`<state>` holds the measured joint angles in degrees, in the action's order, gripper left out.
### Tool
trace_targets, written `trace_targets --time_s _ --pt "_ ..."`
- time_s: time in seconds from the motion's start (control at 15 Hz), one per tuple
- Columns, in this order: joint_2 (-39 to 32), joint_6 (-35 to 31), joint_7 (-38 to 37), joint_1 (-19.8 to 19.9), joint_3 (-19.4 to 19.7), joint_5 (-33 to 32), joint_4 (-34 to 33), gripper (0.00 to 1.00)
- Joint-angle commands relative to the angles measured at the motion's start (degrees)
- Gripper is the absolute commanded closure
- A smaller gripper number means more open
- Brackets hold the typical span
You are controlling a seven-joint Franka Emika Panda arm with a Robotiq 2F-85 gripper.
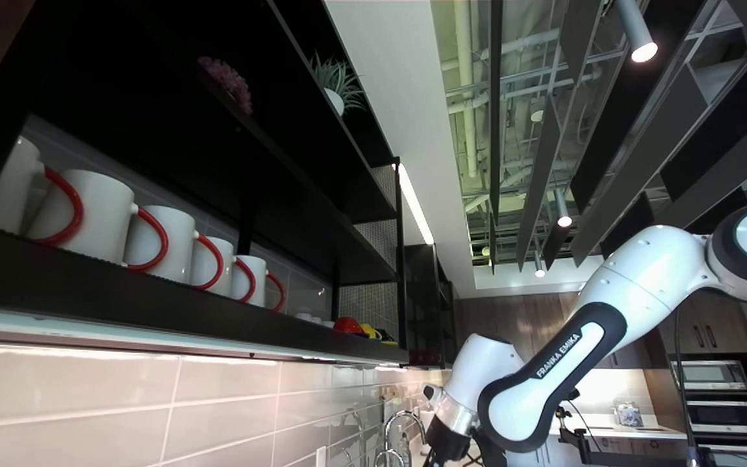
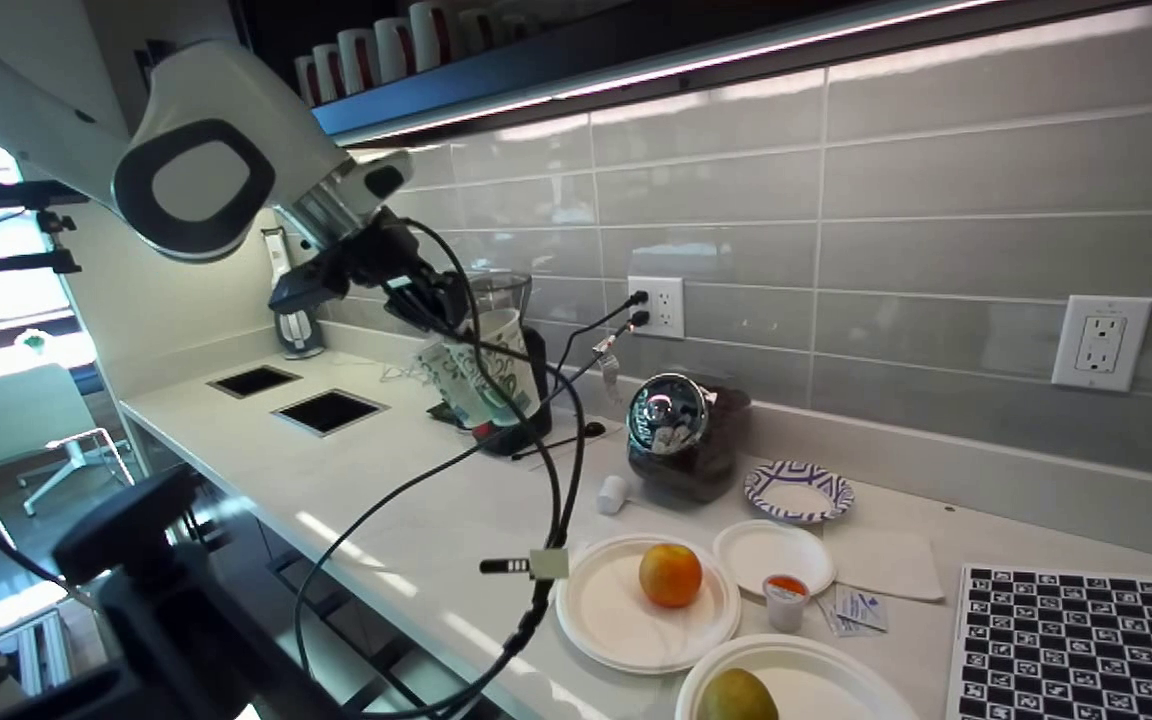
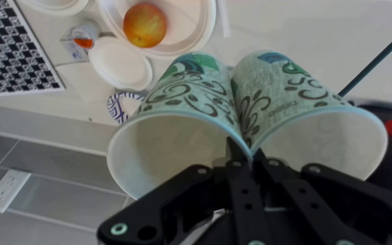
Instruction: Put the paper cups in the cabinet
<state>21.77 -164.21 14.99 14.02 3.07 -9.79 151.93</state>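
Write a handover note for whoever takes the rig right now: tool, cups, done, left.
Tool: shut on the touching walls of two paper cups, one jaw inside each.
Cups: side by side, mouths toward the tool, held over the counter, lower than the cabinet.
Done: both cups gripped and off the counter.
Left: raise them to the cabinet, set them inside, open the tool. I'd go carefully around the white mugs in there.
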Motion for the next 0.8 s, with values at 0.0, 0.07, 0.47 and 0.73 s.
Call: trace_targets --time_s 0.0,0.07,0.47,0.73 --pt "8.2 2.1 -1.1 0.2 -0.3 -4.6 -2.7 0.98" --pt "9.5 2.7 -2.1 1.0 -1.4 -5.8 -4.1 0.98" --pt "12.7 5.6 -7.3 3.2 -5.2 -8.4 -14.4 0.98" --pt "12.1 10.7 -9.5 2.3 -6.6 -8.1 -22.0 0.98"
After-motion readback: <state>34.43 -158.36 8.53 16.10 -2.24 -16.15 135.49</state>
